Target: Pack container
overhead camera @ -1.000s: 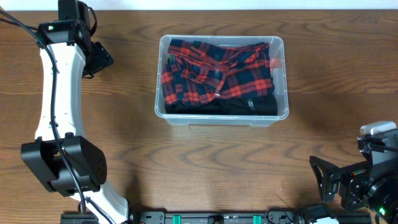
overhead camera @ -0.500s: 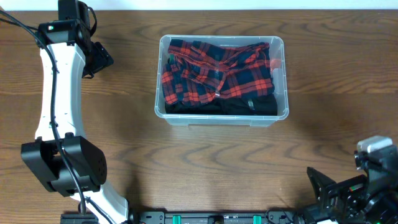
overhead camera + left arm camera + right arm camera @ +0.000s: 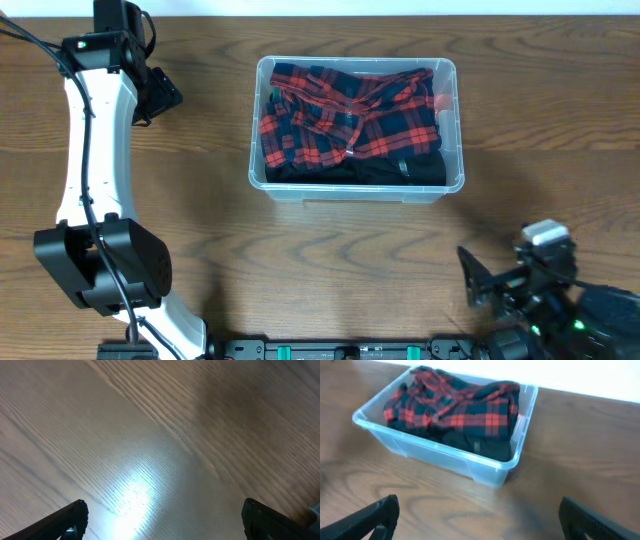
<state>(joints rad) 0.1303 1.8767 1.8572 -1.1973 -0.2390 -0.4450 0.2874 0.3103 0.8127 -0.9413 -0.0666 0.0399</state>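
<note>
Two arms: both clear of the load, nothing held in either.
Left arm point(image 3: 95, 180): stretched along the 9 o'clock side of the surface point(image 3: 300, 270), wrist up at 10 o'clock.
Left jaws: spread wide, empty, over bare wood, well apart from the bin.
Container point(image 3: 355, 190): at 12 o'clock, upright, long wall toward the robot, no lid in view.
Plaid cloth point(image 3: 345, 110): red-and-dark check, bunched loosely across the top, seemingly about level with the rim at the far wall.
Black garment point(image 3: 350, 170): underneath, showing along the 6 o'clock wall.
Small red item point(image 3: 441, 101): tucked against the 3 o'clock wall, too small to identify.
Right arm point(image 3: 560, 300): low at 5 o'clock, wrist camera aimed at the bin.
Right jaws: spread wide, empty, well apart from the bin.
Stage (judged): packing near done, perhaps only a tamp or tuck left.
Spill risk: at the far rim, from springy, unpressed folds.
Snag risk: on any press-down, from an open finger catching a loose fold and dragging cloth out on retreat.
Slide risk: under a sideways push, from a light bin on smooth wood with neither arm bracing it.
Clip risk: at the near rim, from a low approach out of 5 o'clock.
</note>
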